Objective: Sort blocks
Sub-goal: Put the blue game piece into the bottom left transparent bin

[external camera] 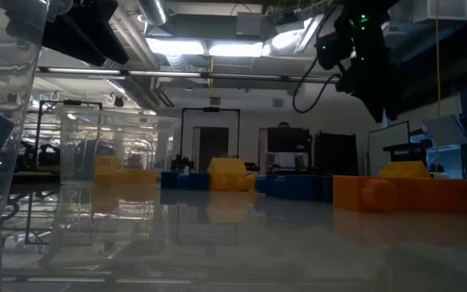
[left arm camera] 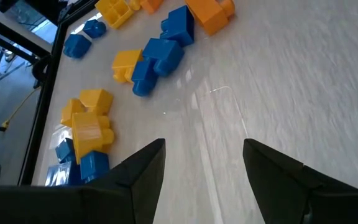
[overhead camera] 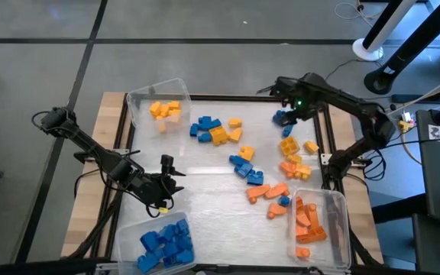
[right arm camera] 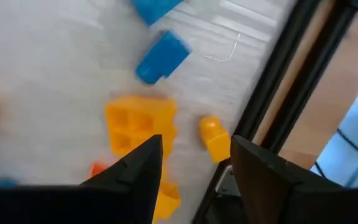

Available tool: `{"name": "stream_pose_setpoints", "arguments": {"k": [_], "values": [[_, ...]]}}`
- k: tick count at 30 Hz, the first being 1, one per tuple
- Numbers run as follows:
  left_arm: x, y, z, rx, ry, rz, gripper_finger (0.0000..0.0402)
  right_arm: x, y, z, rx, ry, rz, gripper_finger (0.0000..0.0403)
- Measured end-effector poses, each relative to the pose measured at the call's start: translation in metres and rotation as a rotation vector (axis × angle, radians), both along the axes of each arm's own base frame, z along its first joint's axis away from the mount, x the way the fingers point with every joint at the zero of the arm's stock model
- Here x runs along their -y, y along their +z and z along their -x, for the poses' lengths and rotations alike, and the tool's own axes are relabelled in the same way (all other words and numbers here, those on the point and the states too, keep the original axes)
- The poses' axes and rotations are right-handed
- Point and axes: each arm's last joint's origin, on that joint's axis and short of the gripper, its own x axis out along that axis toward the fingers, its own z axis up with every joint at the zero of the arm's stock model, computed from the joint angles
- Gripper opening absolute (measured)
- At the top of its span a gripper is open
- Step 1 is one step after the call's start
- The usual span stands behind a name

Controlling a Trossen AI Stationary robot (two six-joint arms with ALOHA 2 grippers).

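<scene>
Three clear plastic bins stand at the corners of the pale table [overhead camera: 205, 206].
Near edge, left: clear bin of blue bricks [overhead camera: 165, 243], holding only small blue studded plastic bricks.
Near edge, right: clear bin of orange bricks [overhead camera: 312, 223], holding only small orange studded bricks.
Just beyond the blue bin: left gripper [overhead camera: 168, 183], over bare tabletop, fingers [left arm camera: 143, 169] parted, nothing between them.
Mid-table, right of centre: loose studded toy bricks [overhead camera: 270, 172] in blue, orange and yellow, strung in an uneven band from beside the orange bin toward the far side; several touch or overlap.
Farther, centre: cluster of blue and yellow bricks [overhead camera: 216, 130], lying close together on the table.
Far right side: right gripper [overhead camera: 287, 116], above the loose bricks near the table's right rail, fingers apart and empty; its wrist view looks down on a yellow multi-stud brick [right arm camera: 140, 121], a small yellow brick [right arm camera: 214, 138] beside it and a blue brick [right arm camera: 161, 56] a little beyond.
Far left corner: clear bin of yellow bricks [overhead camera: 159, 103], a few yellow pieces inside.
</scene>
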Motion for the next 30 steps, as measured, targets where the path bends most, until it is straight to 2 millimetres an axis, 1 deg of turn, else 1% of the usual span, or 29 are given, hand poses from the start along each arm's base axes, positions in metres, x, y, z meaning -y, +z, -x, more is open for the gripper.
{"name": "stream_pose_setpoints", "arguments": {"k": [4,6,8,10,12,15,19,22,30], "values": [[0.0,0.0,0.0,0.0,0.0,0.0,0.0206,0.016,0.0,0.005,0.05,-0.071,0.069,0.0191],[0.0,0.0,0.0,0.0,0.0,0.0,0.0206,0.023,-0.001,0.0,0.099,-0.076,0.135,0.0191],[0.0,0.0,0.0,0.0,0.0,0.0,0.0206,0.027,-0.003,-0.006,0.155,-0.046,0.175,0.0191],[0.0,0.0,0.0,0.0,0.0,0.001,0.0206,0.027,-0.006,-0.009,0.198,0.024,0.149,0.0191],[0.0,0.0,0.0,0.001,0.002,0.004,0.0206,0.026,-0.011,-0.009,0.202,0.118,0.095,0.0191],[0.0,0.0,0.0,0.001,0.002,0.004,0.0206,0.02,-0.026,-0.003,0.14,0.179,0.022,0.0191],[0.0,0.0,0.0,0.002,0.004,0.005,0.0206,0.013,-0.05,0.004,0.109,0.129,-0.051,0.0191],[0.0,0.0,0.0,0.002,0.004,0.005,0.0206,0.009,-0.063,0.007,0.099,0.06,-0.076,0.0191],[0.0,0.0,0.0,0.002,0.004,0.006,0.0206,0.014,-0.078,0.002,0.173,-0.082,0.01,0.0191]]}}
